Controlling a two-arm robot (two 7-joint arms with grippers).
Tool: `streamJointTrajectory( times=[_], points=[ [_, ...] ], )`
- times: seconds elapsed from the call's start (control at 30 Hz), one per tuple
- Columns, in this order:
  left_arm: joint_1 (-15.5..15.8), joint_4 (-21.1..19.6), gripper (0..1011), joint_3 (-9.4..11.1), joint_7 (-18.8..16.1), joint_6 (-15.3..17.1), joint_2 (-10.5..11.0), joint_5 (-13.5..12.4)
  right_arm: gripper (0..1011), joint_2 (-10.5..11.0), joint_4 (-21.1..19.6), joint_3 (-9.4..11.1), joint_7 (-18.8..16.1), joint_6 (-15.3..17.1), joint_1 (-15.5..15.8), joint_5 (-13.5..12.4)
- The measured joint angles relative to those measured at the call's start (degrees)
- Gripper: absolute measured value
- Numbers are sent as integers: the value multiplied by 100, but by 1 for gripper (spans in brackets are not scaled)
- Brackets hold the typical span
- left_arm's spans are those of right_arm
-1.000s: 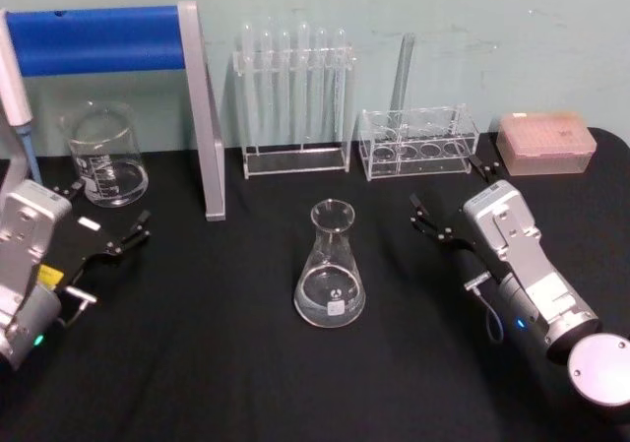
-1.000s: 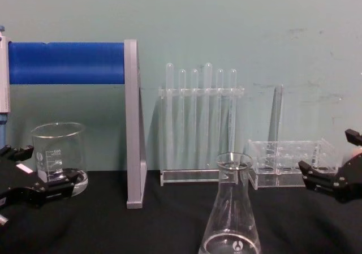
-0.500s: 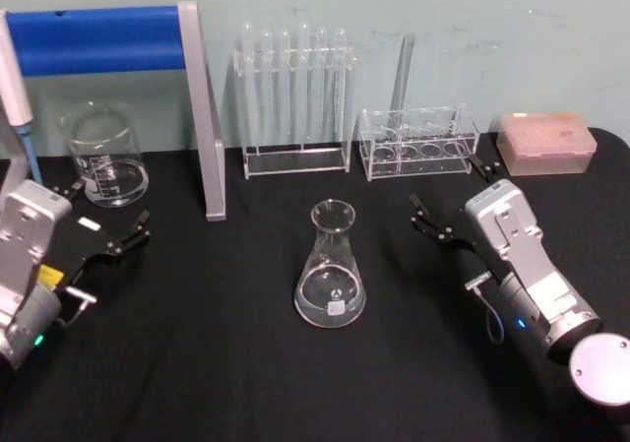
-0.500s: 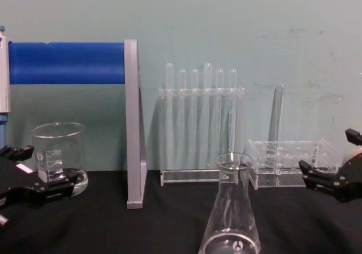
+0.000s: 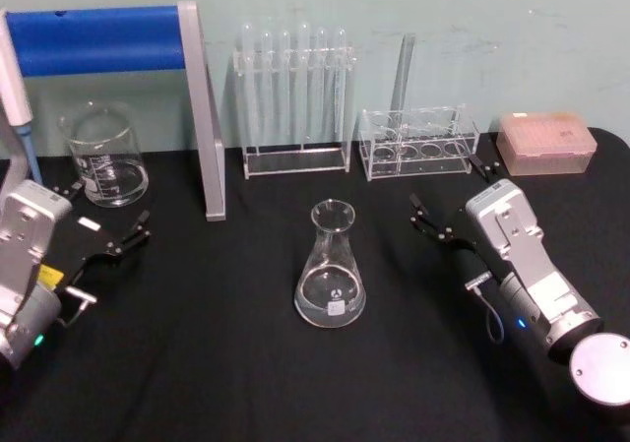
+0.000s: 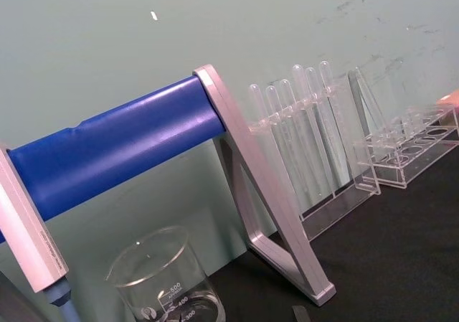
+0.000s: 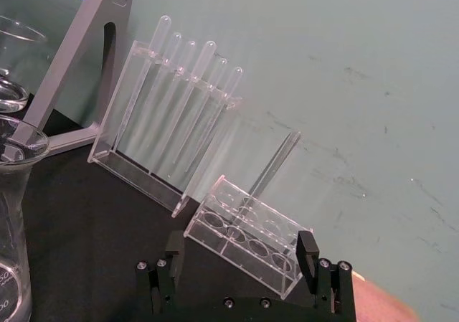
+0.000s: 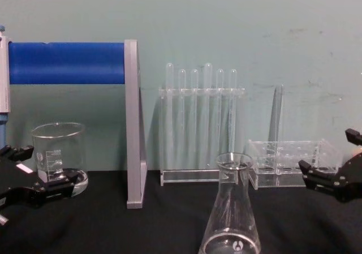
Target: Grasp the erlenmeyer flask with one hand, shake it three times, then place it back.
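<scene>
— Black cloth covers the bench point(image 5: 246, 373), and a pale green wall stands behind it. Where is the erlenmeyer flask point(image 5: 330, 265)?

— It stands upright near the middle of the bench, alone, touching nothing. In the chest view its base is cut off by the lower edge, and in the right wrist view only one side of it comes in at the border.

— And the two grippers?

— The right gripper point(image 5: 453, 202) is to the right of the flask, well apart from it, with its fingers spread and holding nothing. The left gripper point(image 5: 103, 216) is at the left side of the bench, near the beaker point(image 5: 103, 157), also with its fingers spread and empty.

— What else can you count?

— One beaker, with printed marks, some of which can be read. One rack point(image 5: 295, 93) behind the flask with six test tubes standing in it. One low clear rack point(image 5: 418, 142) to its right, with one long tube point(image 5: 402, 68) in it. One pink box point(image 5: 546, 142) at the far right; I cannot tell what is inside it. One stand with a blue bar point(image 5: 98, 38) and a grey leg, cut off at the left edge.
</scene>
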State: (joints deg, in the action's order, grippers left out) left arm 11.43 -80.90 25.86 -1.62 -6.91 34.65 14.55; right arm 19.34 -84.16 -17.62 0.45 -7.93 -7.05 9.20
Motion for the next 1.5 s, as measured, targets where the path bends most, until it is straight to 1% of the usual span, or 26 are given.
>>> streamJointTrajectory(
  times=[1.5],
  points=[
    [0, 0, 1001, 0, 0, 0, 0, 0, 1000, 0, -1, 0, -1, 0, 0, -6]
  ],
)
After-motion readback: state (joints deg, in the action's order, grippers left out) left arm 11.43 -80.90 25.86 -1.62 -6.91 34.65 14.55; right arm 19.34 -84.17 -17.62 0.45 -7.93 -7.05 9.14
